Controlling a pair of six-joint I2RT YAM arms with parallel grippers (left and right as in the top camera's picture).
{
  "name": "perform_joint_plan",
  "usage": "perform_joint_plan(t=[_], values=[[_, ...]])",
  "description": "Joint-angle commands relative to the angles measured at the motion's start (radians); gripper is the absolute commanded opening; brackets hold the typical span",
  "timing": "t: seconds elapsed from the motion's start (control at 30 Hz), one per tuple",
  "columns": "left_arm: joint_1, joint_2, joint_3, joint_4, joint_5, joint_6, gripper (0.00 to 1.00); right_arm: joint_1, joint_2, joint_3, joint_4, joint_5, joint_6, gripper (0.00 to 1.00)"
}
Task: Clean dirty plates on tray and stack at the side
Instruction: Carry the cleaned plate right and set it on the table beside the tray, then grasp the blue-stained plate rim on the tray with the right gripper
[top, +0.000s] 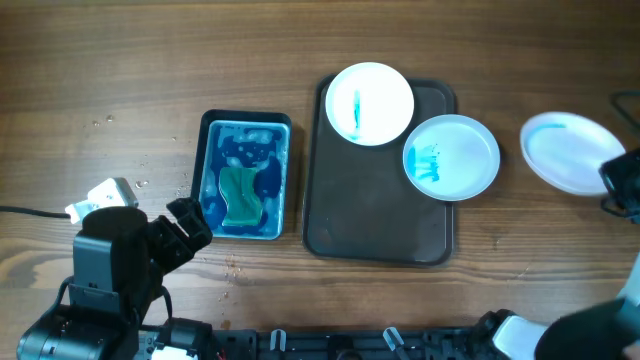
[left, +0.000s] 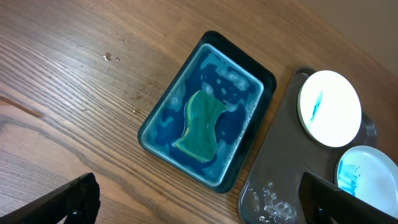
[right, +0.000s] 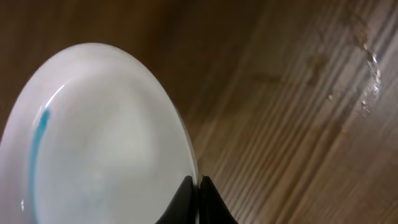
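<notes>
Your right gripper (right: 196, 190) pinches the far-right plate (right: 106, 137) by its rim; your left gripper (top: 190, 225) hangs spread. It likely handles light, stiff and slick, so hold the rim.

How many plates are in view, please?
3: the first plate at the tray's far left corner, the second plate overhanging its right edge, the third plate held in the air right of it.

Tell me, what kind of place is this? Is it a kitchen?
Probably a robot lab setup, not a real kitchen: a robot arm at a wooden table, a blue basin of soapy water with a green sponge, and a smeared plate on a tray.
</notes>
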Motion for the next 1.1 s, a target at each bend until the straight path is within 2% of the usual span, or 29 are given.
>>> perform_joint_plan(t=[0.0, 0.17, 0.33, 0.6, 0.77, 0.83, 0.93, 1.07], values=[[0.003, -0.003, 0.009, 0.003, -0.009, -0.01, 1.0, -0.012, 0.091, -0.043, 0.022, 0.023, 0.015, 0.04], [0.003, -0.003, 0.009, 0.003, -0.009, -0.01, 1.0, -0.012, 0.186, -0.084, 0.054, 0.062, 0.013, 0.04], [0.003, -0.003, 0.009, 0.003, -0.009, -0.01, 1.0, -0.004, 0.2, -0.171, 0.104, 0.061, 0.011, 0.04], [0.003, -0.003, 0.008, 0.003, -0.009, -0.01, 1.0, 0.14, 0.2, -0.297, 0.192, 0.018, 0.001, 0.05], [0.003, -0.003, 0.008, 0.003, -0.009, -0.01, 1.0, 0.246, 0.163, -0.297, 0.188, 0.063, -0.016, 0.47], [0.003, -0.003, 0.009, 0.003, -0.009, -0.01, 1.0, 0.275, 0.116, -0.297, 0.187, 0.062, -0.016, 0.54], [0.003, -0.003, 0.008, 0.003, -0.009, -0.01, 1.0, 0.317, -0.001, -0.295, 0.186, 0.027, -0.051, 0.56], [0.003, -0.003, 0.008, 0.003, -0.009, -0.01, 1.0, 0.353, -0.123, -0.295, 0.251, -0.213, -0.207, 0.53]])
